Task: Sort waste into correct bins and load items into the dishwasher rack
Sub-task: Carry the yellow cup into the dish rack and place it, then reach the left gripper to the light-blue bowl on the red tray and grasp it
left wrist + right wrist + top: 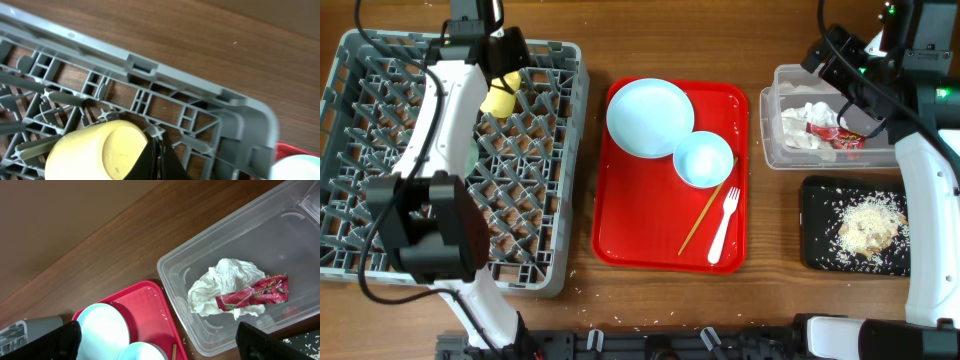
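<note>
The small yellow cup (500,96) lies tipped in the far right part of the grey dishwasher rack (380,215). My left gripper (156,144) is shut, with its fingers against the cup's (95,152) right side and nothing between them. The mint-blue plate (648,116), the bowl (703,158), the white fork (724,225) and the chopstick (705,215) lie on the red tray (630,225). I cannot make out a saucer. My right gripper (160,350) is wide open and empty, above the left end of the clear tub (775,150). The tub holds the tissue (225,282) and the red wrapper (255,294). The black tray (815,250) holds the rice clump (868,225).
Bare wooden table lies between the rack, the red tray and the bins. The rack's rim (165,75) runs across the left wrist view. Small white crumbs are scattered on the table at the near edge.
</note>
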